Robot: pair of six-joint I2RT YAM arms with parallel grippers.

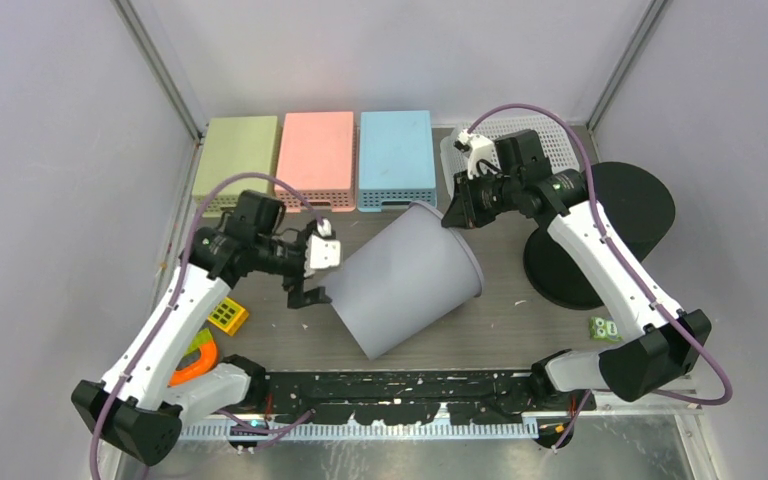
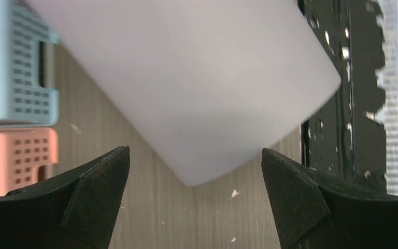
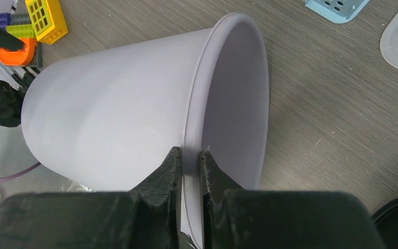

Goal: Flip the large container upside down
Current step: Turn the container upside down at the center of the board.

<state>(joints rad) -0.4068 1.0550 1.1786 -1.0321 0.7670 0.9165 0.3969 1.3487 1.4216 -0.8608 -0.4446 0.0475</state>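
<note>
Right tool (image 3: 190, 155): pinching narrow on the container's (image 1: 405, 285) rim, one finger sitting inside the mouth and one outside, at the upper centre of the top view.
Left tool (image 2: 195, 151): gaping wide, its fingers standing either side of the container's closed base, and no contact is showing.
Container: lying tilted on its side across the middle of the counter (image 1: 520, 330), mouth pointing to the upper right, base to the lower left.
Progress: by my reading, the flip is sitting about halfway, since the mouth is not yet facing down.
Risk, slip: a thin pinch is carrying a broad, smooth wall; as the weight is swinging over, the rim could be sliding out, and the container would be dropping or rolling.
Risk, knock: the blue bin (image 1: 396, 160) is sitting just above the mouth, so a wide swing could be shoving it.
Risk, jam: the rising base could be catching the left tool's open fingers.
</note>
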